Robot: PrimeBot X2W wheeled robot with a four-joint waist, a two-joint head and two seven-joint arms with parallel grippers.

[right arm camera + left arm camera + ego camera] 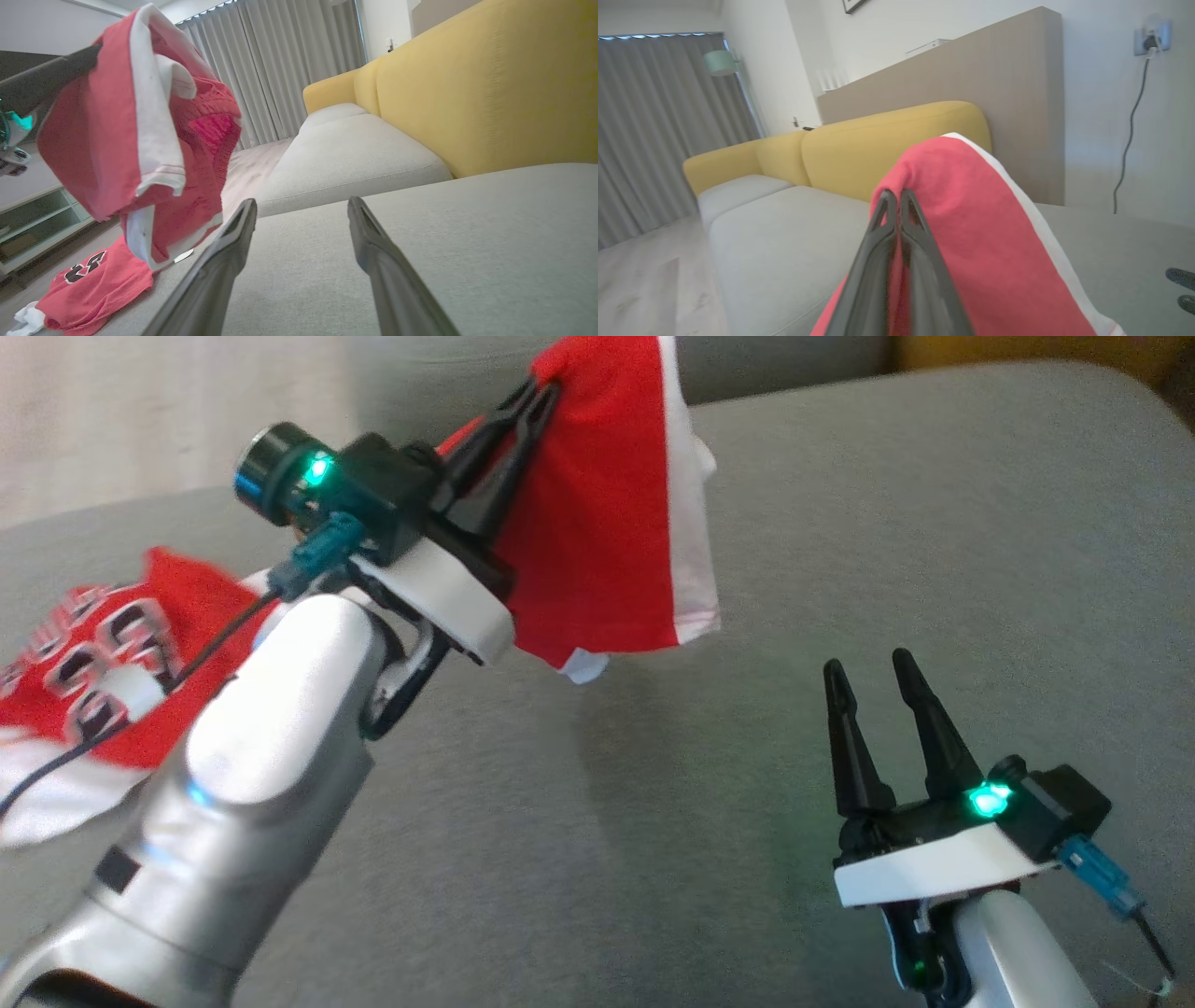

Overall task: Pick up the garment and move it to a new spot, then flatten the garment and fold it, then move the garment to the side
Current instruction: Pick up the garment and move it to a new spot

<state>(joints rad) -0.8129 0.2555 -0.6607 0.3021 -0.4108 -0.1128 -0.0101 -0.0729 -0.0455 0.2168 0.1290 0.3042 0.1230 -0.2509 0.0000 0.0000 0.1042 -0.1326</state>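
Observation:
The garment (597, 513) is red with a white side stripe and hangs in the air over the grey seat. My left gripper (544, 392) is shut on its upper edge, and the cloth (971, 233) drapes over the closed fingers (896, 224). Another red garment, with printed lettering (84, 653), lies on the seat at the left. In the right wrist view the lifted garment (140, 126) hangs at the upper left, its lower part (93, 284) clear of the cushion. My right gripper (868, 667) stands open low at the right, apart from the cloth, with nothing between its fingers (233, 242).
The grey seat cushion (840, 523) spreads under both arms. A yellow sofa backrest (490, 84) runs along its far side, with a second grey cushion (350, 154) beyond. Curtains (280, 60) and a low shelf unit (37, 219) stand farther off.

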